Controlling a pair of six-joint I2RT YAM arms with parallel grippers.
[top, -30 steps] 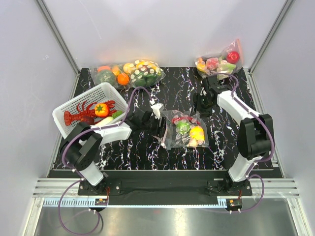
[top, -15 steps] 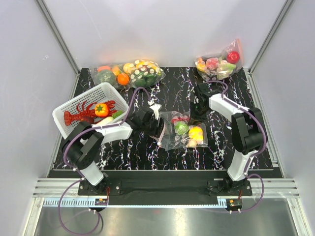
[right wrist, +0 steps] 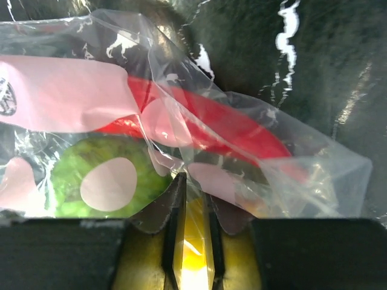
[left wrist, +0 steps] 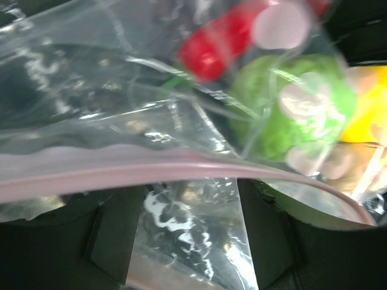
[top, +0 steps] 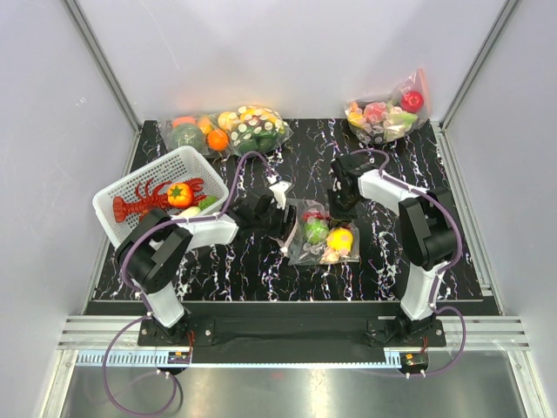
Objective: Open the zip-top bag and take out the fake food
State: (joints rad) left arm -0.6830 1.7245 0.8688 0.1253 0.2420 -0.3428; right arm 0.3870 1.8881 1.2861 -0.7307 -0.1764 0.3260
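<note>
Nearest me, on the black marbled bench (top: 261,270), lies the zip-top bag (top: 305,250), between my two claws, the fake food (top: 316,232) inside it. My left claw (left wrist: 193,208) stands open at the bag's left edge: loose film sits between its fingers and the pinkish zip strip (left wrist: 121,175) runs across just ahead of them, unpinched. My right claw (right wrist: 189,192) is at the bag's far right corner, closed to a sliver on a fold of film.

The film is thin, glossy and crinkled, dotted pale pink. I judge it could slide out of that narrow pinch. If both layers are caught, pulling would drag the whole bag rather than part the mouth. The round green fruit (right wrist: 103,181), smooth lemon (top: 340,239) and red piece (right wrist: 230,130) could roll once freed.

Farther off are a white perforated basket (top: 200,161) and two bulging dotted bags (top: 248,126).
</note>
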